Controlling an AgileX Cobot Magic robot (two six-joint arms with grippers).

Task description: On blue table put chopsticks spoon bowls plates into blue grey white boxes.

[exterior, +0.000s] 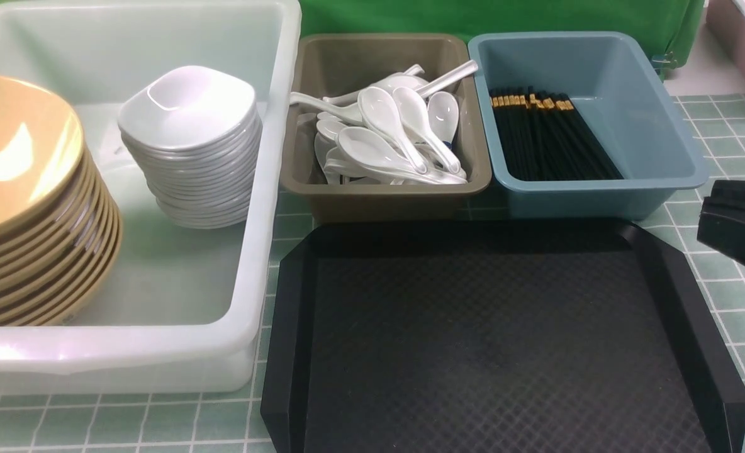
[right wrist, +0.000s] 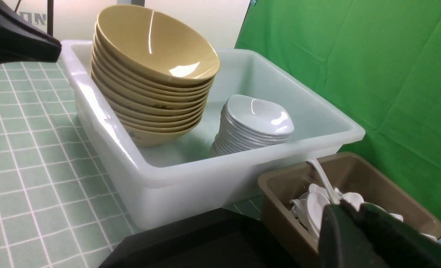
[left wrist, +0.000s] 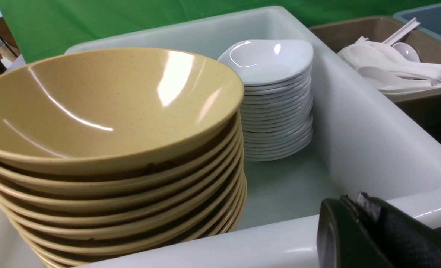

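Translucent white box [exterior: 272,189] on the blue table [exterior: 734,151] is holding stacked bowls [exterior: 26,207] and plates [exterior: 190,148]. Grey box [exterior: 385,189] is holding spoons [exterior: 388,135]; blue box [exterior: 655,126], chopsticks [exterior: 548,135]. Left gripper [left wrist: 358,227] is sitting closed, empty; right gripper [right wrist: 358,230] jaw state is unclear.
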